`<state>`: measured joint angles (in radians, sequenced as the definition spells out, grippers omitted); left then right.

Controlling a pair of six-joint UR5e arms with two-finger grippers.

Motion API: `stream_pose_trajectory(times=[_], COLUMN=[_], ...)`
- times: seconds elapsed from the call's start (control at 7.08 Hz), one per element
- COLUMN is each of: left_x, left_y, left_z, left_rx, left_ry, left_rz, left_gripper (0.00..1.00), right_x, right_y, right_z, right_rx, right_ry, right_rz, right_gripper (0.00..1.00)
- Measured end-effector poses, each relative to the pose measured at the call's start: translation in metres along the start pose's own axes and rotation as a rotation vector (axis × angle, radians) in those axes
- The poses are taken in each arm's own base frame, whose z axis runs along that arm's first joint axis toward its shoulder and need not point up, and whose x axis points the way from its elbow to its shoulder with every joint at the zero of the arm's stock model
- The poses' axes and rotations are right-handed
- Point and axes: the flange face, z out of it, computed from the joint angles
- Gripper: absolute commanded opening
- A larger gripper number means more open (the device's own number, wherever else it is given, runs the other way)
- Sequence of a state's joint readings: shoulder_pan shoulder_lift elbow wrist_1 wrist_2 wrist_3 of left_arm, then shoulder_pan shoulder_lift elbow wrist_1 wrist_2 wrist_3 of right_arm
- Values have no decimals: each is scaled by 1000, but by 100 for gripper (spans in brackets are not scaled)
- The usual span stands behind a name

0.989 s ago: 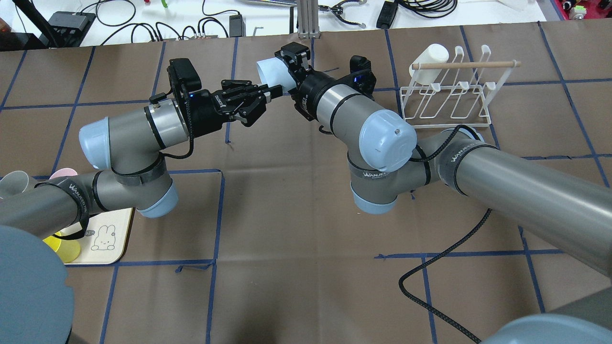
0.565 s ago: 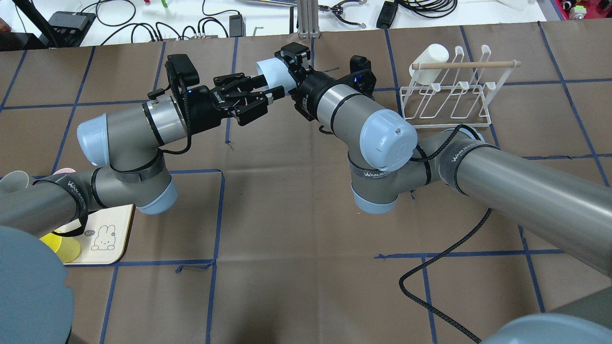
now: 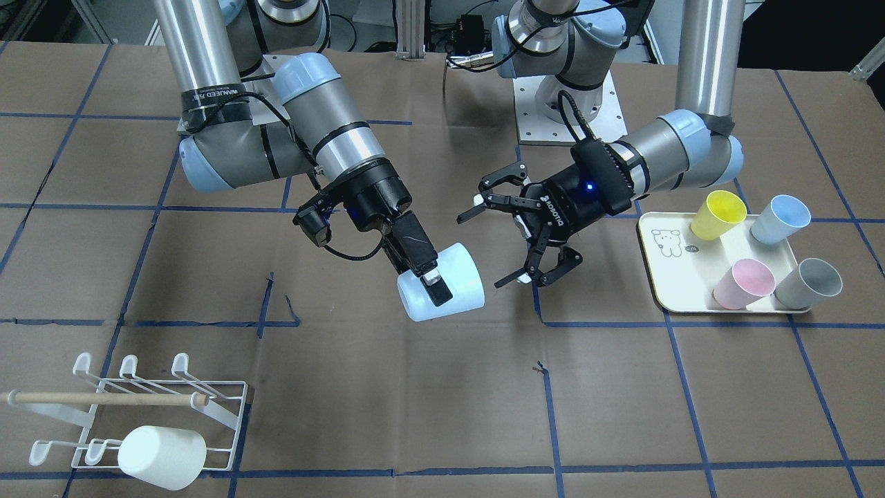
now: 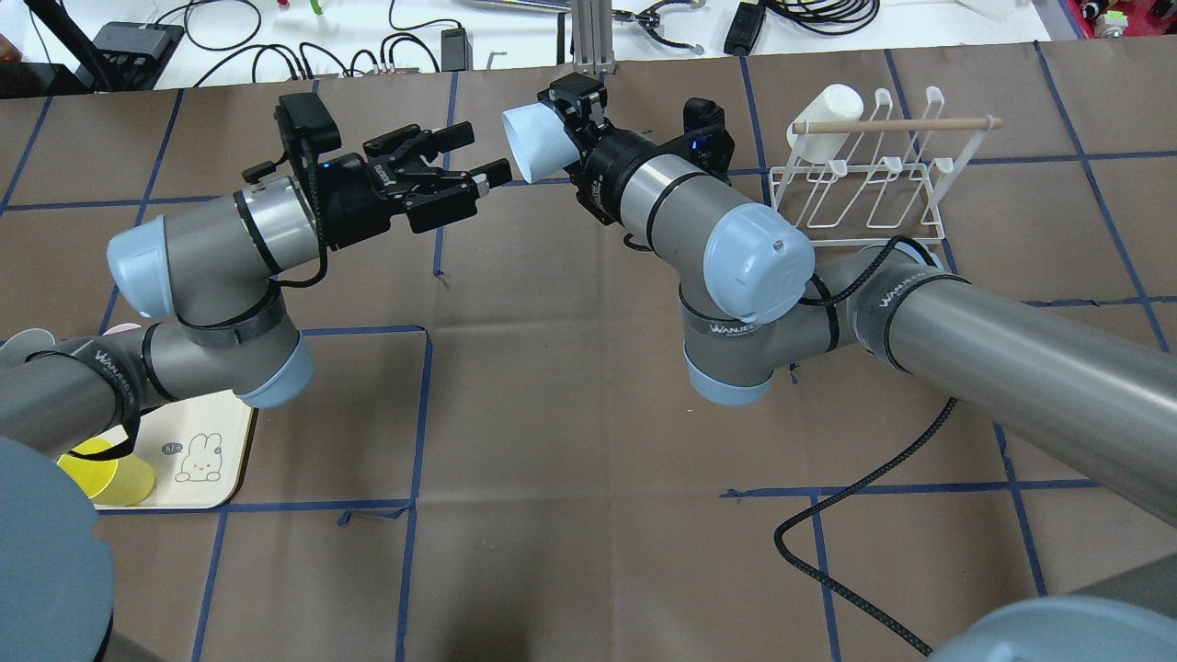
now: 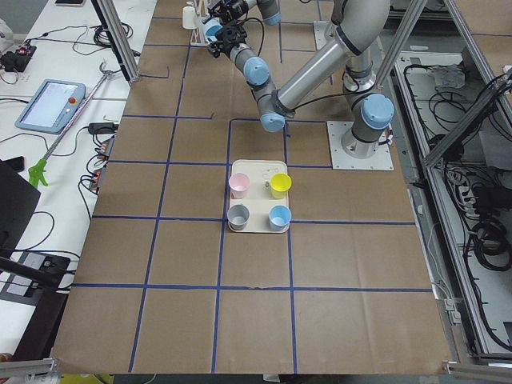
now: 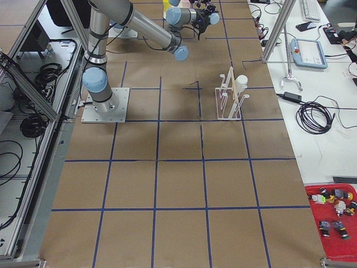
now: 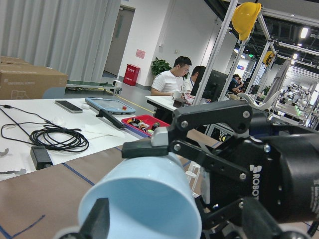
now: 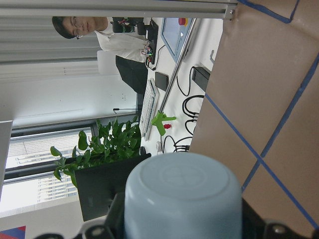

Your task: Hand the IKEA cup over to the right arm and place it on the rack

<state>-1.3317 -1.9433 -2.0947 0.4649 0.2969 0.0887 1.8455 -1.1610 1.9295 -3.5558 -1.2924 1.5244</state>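
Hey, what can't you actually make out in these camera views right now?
Overhead: the left arm hides most of the tray and its cups.
Side views: the left gripper and right gripper are too small to judge.
Right wrist view: the blue cup covers most of that gripper's fingers.

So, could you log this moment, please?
phase: handover done | right tool: shut on pale blue plastic cup | left tool: open

Handover: release done
left gripper (image 4: 483, 153) opened and backed off toward frame left; pale blue cup (image 4: 531, 145) now clear of it.
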Motion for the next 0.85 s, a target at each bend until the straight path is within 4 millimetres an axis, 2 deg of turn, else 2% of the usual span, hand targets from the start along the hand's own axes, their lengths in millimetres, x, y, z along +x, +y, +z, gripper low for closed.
stream_pose_trajectory(times=[0.14,0.42,0.56,0.71,0.85], left_x=[-13,-31,-45,-61,-74], left_y=[-3,-6,-12,-18,-22], left_z=[-21,-36,-36,-32,-20], left_rx=[22,36,31,11,-34], left_ry=[5,-11,-56,-137,-248], left_rz=[-7,-19,-36,-71,-123], left_gripper=[97,98,98,98,98], right_x=[-2,-7,-9,-11,-12], right_y=[-22,-85,-119,-144,-163], right_z=[-1,-10,-18,-25,-32], right_rx=[32,99,137,172,204], right_ry=[-4,-11,-4,12,38], right_rz=[-38,-203,-389,-600,-799], right_gripper=[44,40,36,28,28])
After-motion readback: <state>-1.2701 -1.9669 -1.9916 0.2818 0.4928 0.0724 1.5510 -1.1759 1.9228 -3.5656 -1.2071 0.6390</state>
